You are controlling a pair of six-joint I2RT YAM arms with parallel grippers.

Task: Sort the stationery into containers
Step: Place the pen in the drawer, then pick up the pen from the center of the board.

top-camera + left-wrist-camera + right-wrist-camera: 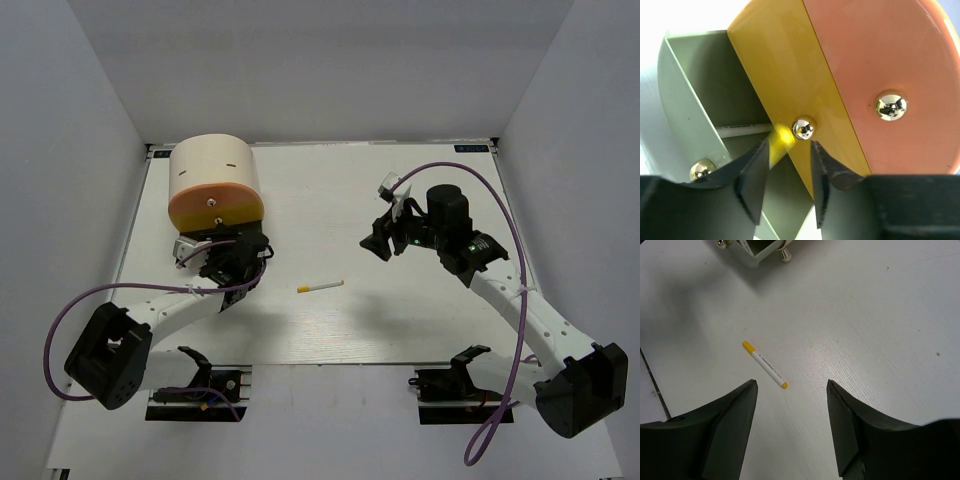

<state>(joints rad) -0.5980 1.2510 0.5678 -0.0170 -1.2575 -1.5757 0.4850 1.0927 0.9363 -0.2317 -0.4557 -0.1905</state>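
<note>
Organiser (214, 180) knob (803, 128) sitting just beyond left claw (789, 145), parted narrowly, gripping nothing; right claw (791, 385) gaping wide above stick (765, 365)

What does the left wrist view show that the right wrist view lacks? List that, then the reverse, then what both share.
Only the left wrist view: the left hand, open, its fingertips just below a shiny knob on the yellow drawer front. The orange face is beside it, and a white stick lies inside an open pale drawer.
Only the right wrist view: the right hand, open above the table, and a yellow-ended stick lying loose on it.
Both: the organiser with its metal knobs, though the right wrist view shows only a corner at its top edge.
</note>
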